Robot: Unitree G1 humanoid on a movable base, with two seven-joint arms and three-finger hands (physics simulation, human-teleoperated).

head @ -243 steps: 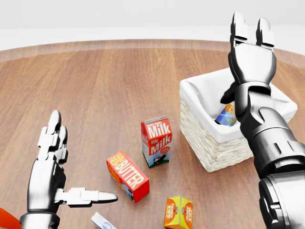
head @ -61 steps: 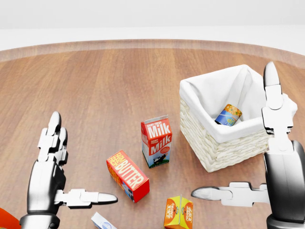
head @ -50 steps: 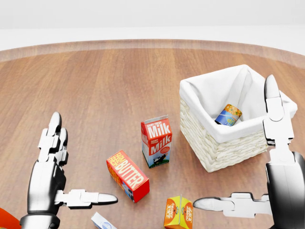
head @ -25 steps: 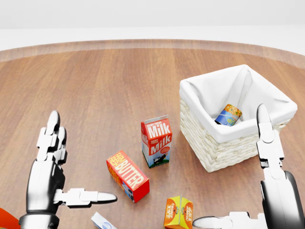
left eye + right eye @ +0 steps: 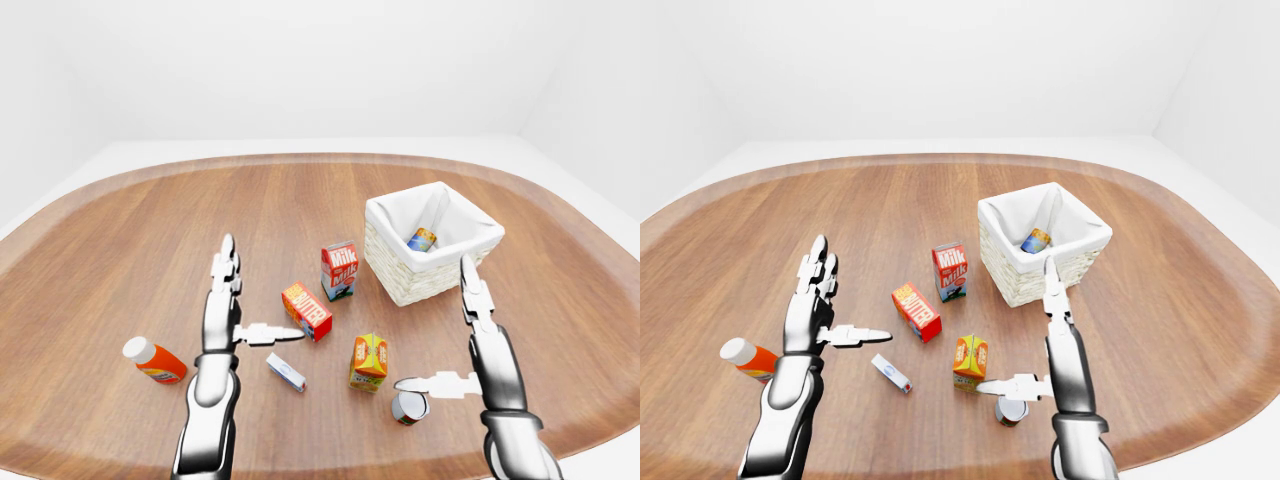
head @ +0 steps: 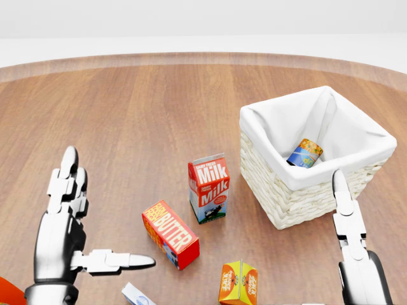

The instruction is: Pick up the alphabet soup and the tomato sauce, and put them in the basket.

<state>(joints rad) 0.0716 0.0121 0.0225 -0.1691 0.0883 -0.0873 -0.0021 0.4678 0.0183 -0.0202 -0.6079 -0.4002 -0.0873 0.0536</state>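
One can, by its blue label likely the alphabet soup [image 6: 304, 153], lies inside the basket [image 5: 395, 280]. The other can, presumably the tomato sauce [image 5: 408, 407], stands on the table [image 5: 150, 230] below the basket in the left-eye view, beside the orange carton [image 5: 368, 361]. Right hand [image 5: 478, 352]: fingers spread, empty, thumb extended just over that can. Left hand [image 5: 224, 308]: fingers spread, empty, well left of the basket. Risk: the thumb could clip the can's rim and tip or roll it toward the table edge or against the carton.
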